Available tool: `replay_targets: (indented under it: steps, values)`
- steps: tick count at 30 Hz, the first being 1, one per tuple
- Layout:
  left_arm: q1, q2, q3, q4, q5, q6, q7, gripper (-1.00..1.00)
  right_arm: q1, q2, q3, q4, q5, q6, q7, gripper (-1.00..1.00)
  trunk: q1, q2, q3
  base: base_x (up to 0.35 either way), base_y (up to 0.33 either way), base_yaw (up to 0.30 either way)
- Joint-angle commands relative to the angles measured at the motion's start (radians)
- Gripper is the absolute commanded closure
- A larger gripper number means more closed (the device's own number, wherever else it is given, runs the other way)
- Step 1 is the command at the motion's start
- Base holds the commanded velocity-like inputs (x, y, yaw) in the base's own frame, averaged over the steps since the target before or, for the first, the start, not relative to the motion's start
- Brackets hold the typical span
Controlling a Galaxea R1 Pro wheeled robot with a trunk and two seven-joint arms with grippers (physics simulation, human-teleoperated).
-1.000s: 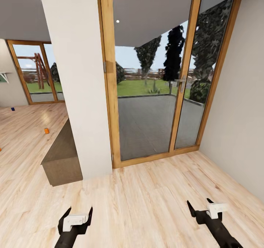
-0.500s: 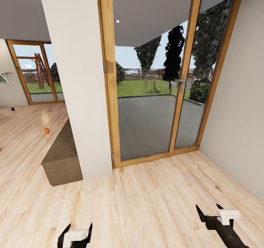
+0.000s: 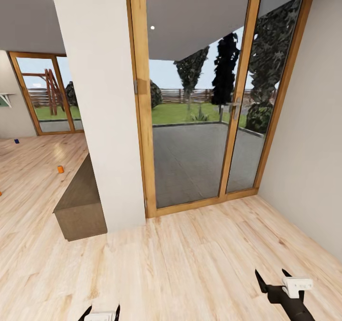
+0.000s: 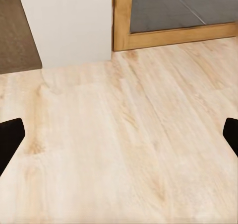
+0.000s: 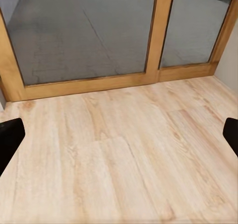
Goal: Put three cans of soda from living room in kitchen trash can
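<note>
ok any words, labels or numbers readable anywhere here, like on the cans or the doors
None: no readable text in any view.
The orange can and the blue can, far off on the wood floor, are too small to show any label.
The glass door, the pillar and the low cabinet bear no lettering or signs.
</note>
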Motion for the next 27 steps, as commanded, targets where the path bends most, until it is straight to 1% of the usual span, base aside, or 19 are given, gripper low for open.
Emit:
replay_targets:
  steps: [1, 27]
  values:
    - [0.000, 0.000, 0.000, 0.004, 0.000, 0.000, 0.000, -1.00, 0.000, 0.001, 0.001, 0.002, 0.000, -0.002, -0.001, -1.00, 0.000, 0.000, 0.000, 0.000, 0.000, 0.000]
    - [-0.002, -0.001, 0.000, 0.018, -0.003, 0.000, 0.000, -1.00, 0.000, 0.003, 0.002, 0.006, -0.002, -0.006, -0.006, -1.00, 0.000, 0.000, 0.000, 0.000, 0.000, 0.000]
